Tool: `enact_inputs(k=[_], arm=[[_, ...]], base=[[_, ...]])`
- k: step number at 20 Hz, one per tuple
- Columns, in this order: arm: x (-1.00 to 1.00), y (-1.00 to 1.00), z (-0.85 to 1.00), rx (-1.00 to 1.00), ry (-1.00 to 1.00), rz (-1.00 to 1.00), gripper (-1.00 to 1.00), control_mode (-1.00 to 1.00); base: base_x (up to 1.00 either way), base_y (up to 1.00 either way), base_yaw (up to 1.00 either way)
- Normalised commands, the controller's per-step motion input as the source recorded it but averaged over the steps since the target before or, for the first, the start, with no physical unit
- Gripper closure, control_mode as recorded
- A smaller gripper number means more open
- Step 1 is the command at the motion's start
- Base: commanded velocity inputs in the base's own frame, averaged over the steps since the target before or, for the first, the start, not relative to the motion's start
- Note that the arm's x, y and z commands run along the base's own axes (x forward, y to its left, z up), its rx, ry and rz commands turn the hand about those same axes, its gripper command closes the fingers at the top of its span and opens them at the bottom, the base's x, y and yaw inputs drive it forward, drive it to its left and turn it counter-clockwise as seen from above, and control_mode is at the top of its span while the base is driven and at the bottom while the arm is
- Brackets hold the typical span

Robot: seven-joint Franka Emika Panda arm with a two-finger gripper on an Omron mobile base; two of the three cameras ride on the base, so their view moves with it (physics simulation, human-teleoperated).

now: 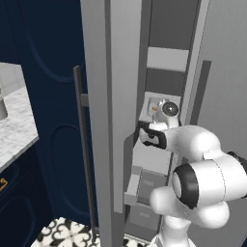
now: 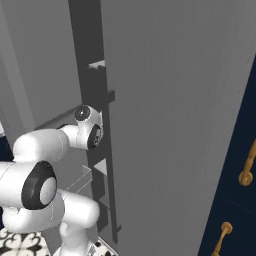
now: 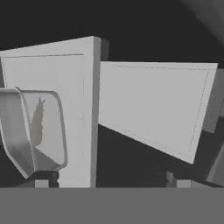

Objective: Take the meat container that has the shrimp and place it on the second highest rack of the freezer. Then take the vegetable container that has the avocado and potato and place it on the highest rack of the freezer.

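The white arm's end effector [image 1: 153,116] reaches into the tall pale grey freezer [image 1: 125,72], its jaws apparently wide and empty; just beyond, the shallow pale grey meat container [image 3: 33,131] with its orange shrimp [image 3: 37,122] rests on a grey shelf [image 1: 161,103]. The risk, as a judgement: a fingertip catching the tray's rim on withdrawal could drag it off the shelf edge.

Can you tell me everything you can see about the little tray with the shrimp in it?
The meat container is a small, shallow, pale grey tray with rounded corners and thin raised walls, plastic by the look of it. One small orange-brown shrimp lies inside. It sits on a grey shelf inside the open freezer, just beyond the robot's hand. In the hand view it appears tipped on its side, because that camera is rolled.
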Motion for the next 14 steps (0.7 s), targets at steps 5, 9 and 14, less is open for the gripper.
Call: enact_inputs(k=[5,9,14], arm=[[-0.73,0.95,0.0,0.0,0.0,0.2,-1.0,-1.0],[-0.32,1.0,0.0,0.0,0.0,0.42,-1.0,-1.0],[-0.38,1.0,0.0,0.0,0.0,0.39,-1.0,-1.0]], base=[[0.0,0.0,0.0],[0.0,0.0,0.0],[0.0,0.0,0.0]])
